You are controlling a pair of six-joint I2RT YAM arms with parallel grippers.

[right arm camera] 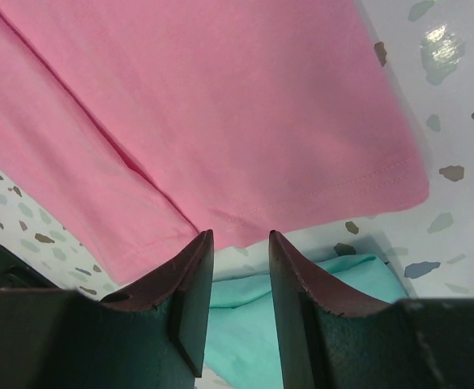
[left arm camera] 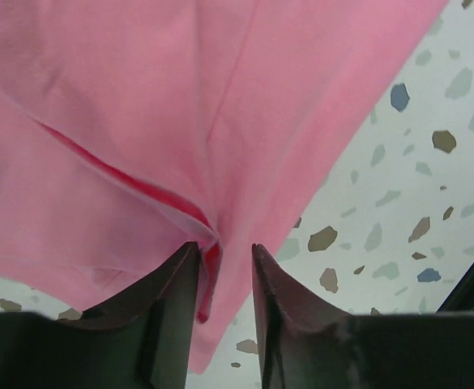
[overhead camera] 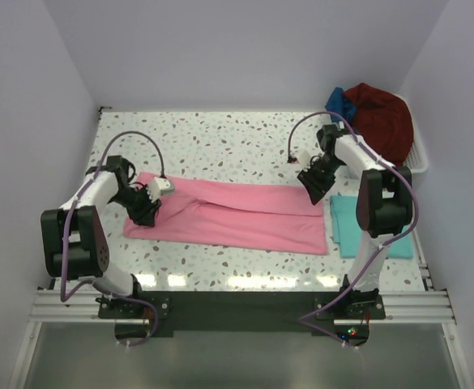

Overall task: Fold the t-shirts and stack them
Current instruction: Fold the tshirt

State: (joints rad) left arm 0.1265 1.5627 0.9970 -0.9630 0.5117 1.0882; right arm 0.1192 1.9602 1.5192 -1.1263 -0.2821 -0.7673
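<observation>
The pink t-shirt (overhead camera: 237, 215) lies folded into a long strip across the middle of the table. My left gripper (overhead camera: 146, 209) is low over its left end. In the left wrist view the gripper (left arm camera: 224, 247) is narrowly open, with a raised fold of the pink shirt (left arm camera: 139, 97) between the fingers. My right gripper (overhead camera: 312, 188) is over the strip's right end. In the right wrist view it (right arm camera: 241, 235) is open and empty, at the hem of the pink shirt (right arm camera: 220, 105). The teal t-shirt (overhead camera: 342, 227) lies folded beside that end and shows between the right fingers (right arm camera: 237, 324).
A white basket (overhead camera: 419, 154) at the back right holds a dark red garment (overhead camera: 382, 117) and a blue one (overhead camera: 335, 101). White walls close in the speckled table (overhead camera: 220, 138) on three sides. The arm bases stand at the near edge.
</observation>
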